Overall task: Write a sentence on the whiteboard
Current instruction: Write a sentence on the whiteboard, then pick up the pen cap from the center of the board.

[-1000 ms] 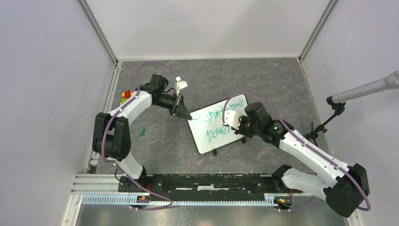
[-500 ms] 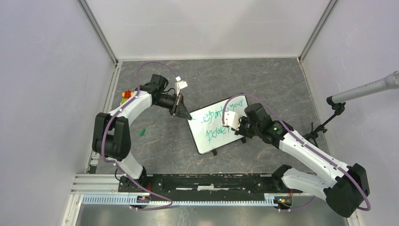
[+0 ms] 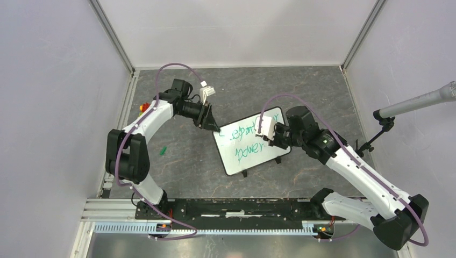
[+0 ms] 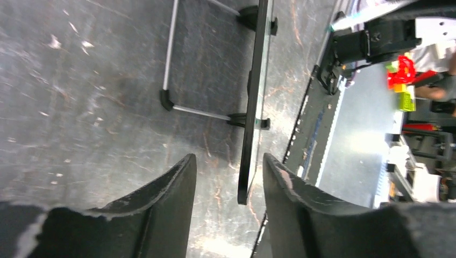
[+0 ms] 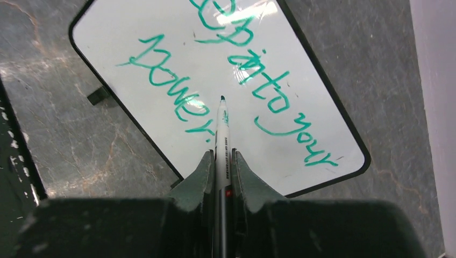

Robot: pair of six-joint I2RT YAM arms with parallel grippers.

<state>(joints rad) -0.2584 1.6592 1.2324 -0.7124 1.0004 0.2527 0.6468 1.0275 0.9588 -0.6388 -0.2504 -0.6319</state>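
The whiteboard (image 3: 243, 164) stands tilted at mid table, with the green sentence (image 3: 244, 141) on it in two lines. My left gripper (image 3: 213, 126) is open at the board's upper left corner. In the left wrist view the whiteboard (image 4: 253, 107) is a dark strip edge-on, its end between the spread fingers of that gripper (image 4: 228, 161) and touching neither. My right gripper (image 5: 221, 156) is shut on a green-tipped marker (image 5: 222, 129). The tip hovers over the whiteboard (image 5: 134, 32), between the two lines of the sentence (image 5: 253, 86). From above, the right gripper (image 3: 273, 138) sits over the board's right end.
A small green cap (image 3: 163, 150) lies left of the board. Red and yellow blocks (image 3: 144, 107) sit by the left wall. A microphone stand (image 3: 386, 115) reaches in from the right. The board's wire stand (image 4: 172, 64) rests on the dark table.
My left gripper has opened at the board's corner. My right arm has risen, with the marker still in its grip.
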